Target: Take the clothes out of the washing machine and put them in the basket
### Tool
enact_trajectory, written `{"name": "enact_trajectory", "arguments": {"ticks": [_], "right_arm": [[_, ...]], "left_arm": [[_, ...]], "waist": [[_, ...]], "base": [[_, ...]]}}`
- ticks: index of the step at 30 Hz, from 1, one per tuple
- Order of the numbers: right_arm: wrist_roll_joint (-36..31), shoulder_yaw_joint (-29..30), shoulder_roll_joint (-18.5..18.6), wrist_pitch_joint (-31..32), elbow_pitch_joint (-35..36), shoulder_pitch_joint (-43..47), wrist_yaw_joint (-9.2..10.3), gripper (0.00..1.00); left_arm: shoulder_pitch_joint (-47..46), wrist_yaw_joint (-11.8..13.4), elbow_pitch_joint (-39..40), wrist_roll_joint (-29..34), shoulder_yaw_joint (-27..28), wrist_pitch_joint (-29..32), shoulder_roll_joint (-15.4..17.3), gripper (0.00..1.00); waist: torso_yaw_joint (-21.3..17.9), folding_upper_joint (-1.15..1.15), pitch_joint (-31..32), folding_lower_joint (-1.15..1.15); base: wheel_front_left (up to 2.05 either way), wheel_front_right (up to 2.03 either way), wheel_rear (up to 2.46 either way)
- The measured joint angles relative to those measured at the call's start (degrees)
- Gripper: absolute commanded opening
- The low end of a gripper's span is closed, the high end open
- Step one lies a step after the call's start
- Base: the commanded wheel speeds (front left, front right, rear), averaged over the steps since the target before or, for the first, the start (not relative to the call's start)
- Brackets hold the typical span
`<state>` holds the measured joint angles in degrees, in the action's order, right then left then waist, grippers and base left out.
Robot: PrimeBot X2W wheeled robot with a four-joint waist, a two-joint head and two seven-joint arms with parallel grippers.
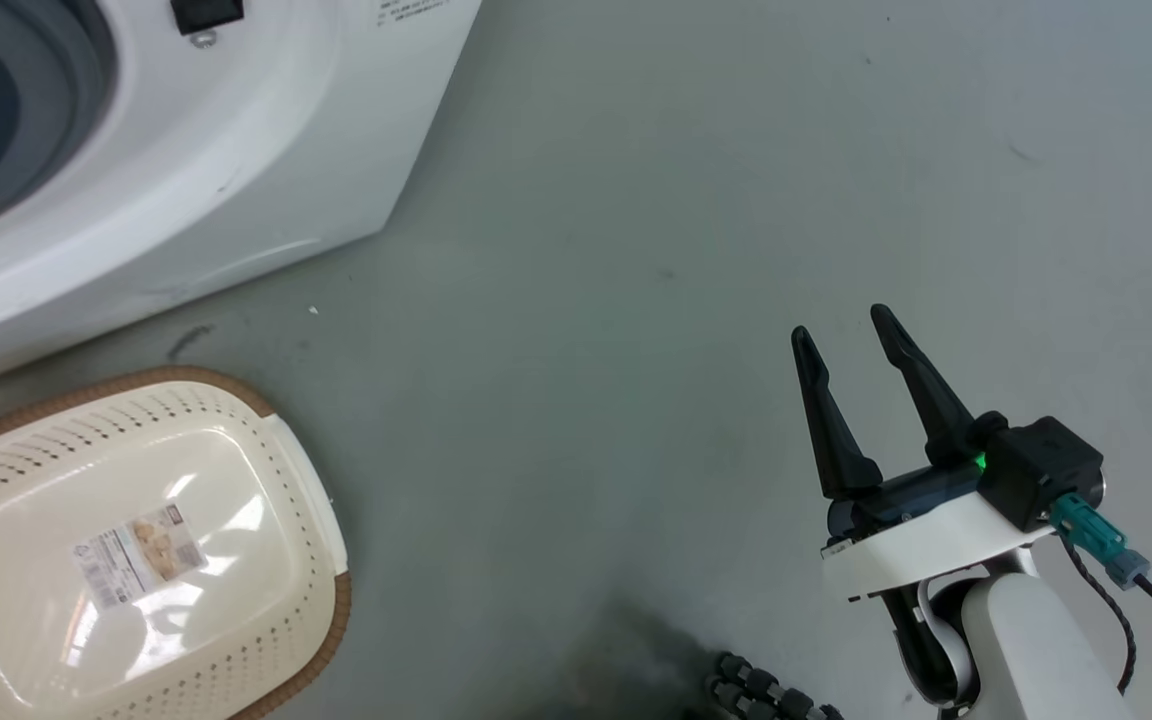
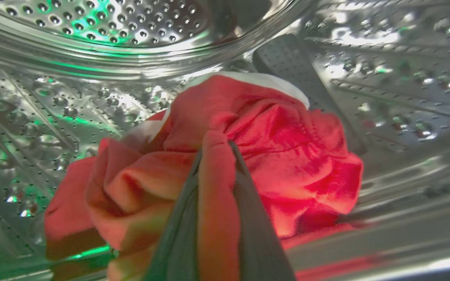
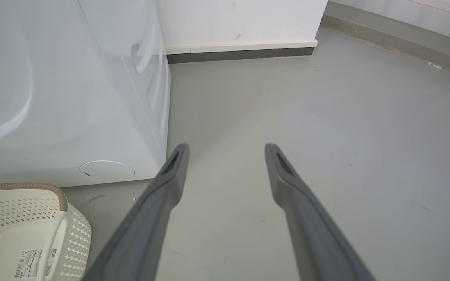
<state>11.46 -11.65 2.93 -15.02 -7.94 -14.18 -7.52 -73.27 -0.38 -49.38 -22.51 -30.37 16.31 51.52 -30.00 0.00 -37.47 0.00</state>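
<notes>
Head view: you have the washing machine [image 1: 236, 130] at ten o'clock, its grey gasket [image 1: 76, 80] cut off by the corner of the frame. The basket [image 1: 311, 500] sits on the grey floor [image 1: 586, 300] at eight o'clock, near the foot of the machine but apart from it, with a paper label [image 1: 139, 555] on its base. Your right gripper [image 1: 841, 324] is at four o'clock over bare floor, well apart from both. Its two dark fingers are spread and point toward twelve, with just floor between them. A small green light [image 1: 981, 462] glows at their root.

Left wrist view: your left gripper [image 2: 216, 148] is inside the perforated steel drum [image 2: 111, 23]. Its fingers rise from six o'clock and are pinched together on a fold of the clothes [image 2: 287, 136]. The red bundle fills the centre and rests against the drum wall. A white stripe runs along its twelve o'clock edge. A ribbed lifter [image 2: 287, 62] stands behind it at one o'clock, and green reflections lie on the metal at nine.

Right wrist view: the right fingers come up from six o'clock, held wide apart, with grey floor between them. The machine's white side is at ten o'clock and a corner of the basket at eight. A white wall [image 3: 240, 19] with a dark skirting runs across twelve.
</notes>
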Motion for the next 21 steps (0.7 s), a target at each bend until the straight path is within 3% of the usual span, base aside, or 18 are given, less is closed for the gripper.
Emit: {"name": "enact_trajectory", "arguments": {"ticks": [13, 21], "right_arm": [[-3.3, 3.4, 0.0, 0.0, -3.2, 2.8, 0.00, 1.00], [-5.9, 4.9, 0.0, 1.0, -3.8, 6.0, 0.00, 1.00]], "left_arm": [[13.2, 2.5, -8.9, -7.7, 4.4, -24.2, -11.6, 0.00], [21.3, 3.7, -9.3, -10.9, 6.9, -30.7, -17.1, 0.00]], "waist": [[2.7, 0.00, 12.1, 0.00], [5.2, 0.00, 21.3, -0.02]], "base": [[0.00, 0.00, 0.00], [0.00, 0.00, 0.00]]}}
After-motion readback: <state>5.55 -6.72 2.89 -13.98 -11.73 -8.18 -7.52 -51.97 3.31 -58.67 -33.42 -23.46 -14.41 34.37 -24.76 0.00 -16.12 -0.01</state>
